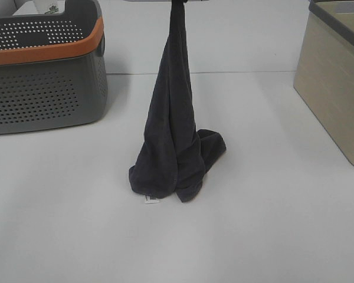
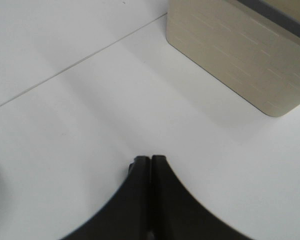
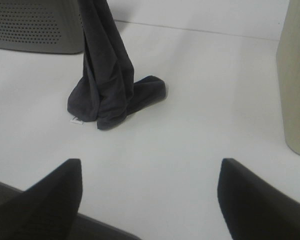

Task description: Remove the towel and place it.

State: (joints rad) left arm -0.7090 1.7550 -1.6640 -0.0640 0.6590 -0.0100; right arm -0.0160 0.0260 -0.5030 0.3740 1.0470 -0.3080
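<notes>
Charcoal towel (image 1: 171,135), foot on table (image 1: 271,224), well beyond spread right pincer (image 3: 150,162)

Towel (image 1: 174,147) charcoal; basket (image 1: 41,94) grey, dotted holes, orange rim; bin (image 1: 333,82) beige.

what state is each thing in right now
towel: hanging by its top end, lower end bunched on the table, white tag showing
left gripper: shut, no cloth seen between its fingers
right gripper: open, empty, apart from the towel
grey basket: upright, open top
beige bin: upright, top partly out of frame
</notes>
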